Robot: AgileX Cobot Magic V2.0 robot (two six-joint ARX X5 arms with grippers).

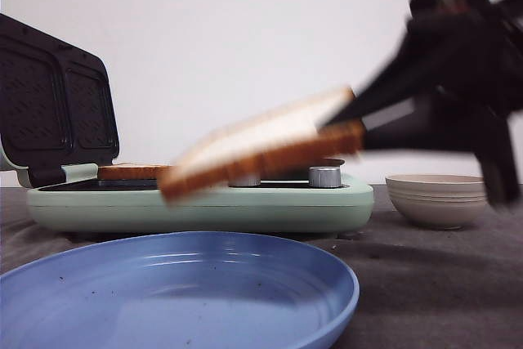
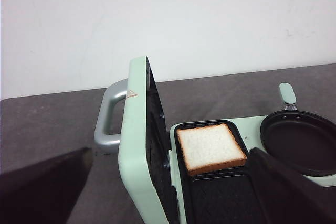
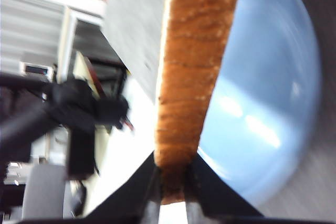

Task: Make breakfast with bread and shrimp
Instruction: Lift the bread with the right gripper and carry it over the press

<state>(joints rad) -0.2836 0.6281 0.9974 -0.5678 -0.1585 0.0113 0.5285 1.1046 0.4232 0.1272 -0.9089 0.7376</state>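
One slice of bread (image 1: 131, 172) lies flat in a cooking well of the green sandwich maker (image 1: 204, 206); the left wrist view shows this bread (image 2: 210, 148) in the far well beside the raised lid (image 2: 137, 140). A second slice of bread (image 1: 261, 149) hangs tilted in the air in front of the maker and above the blue plate, and my right gripper (image 1: 347, 124) is shut on its crust edge (image 3: 194, 77). The right gripper (image 3: 172, 184) pinches that crust between both fingers. My left gripper (image 2: 169, 153) is open and empty above the maker. No shrimp is in view.
A large blue plate (image 1: 180, 296) fills the near front; it also shows behind the held slice (image 3: 262, 103). A beige bowl (image 1: 437, 199) stands to the right of the maker, its inside hidden. A round black pan (image 2: 302, 140) sits on the maker's right half, with knobs (image 1: 325, 176) at its front.
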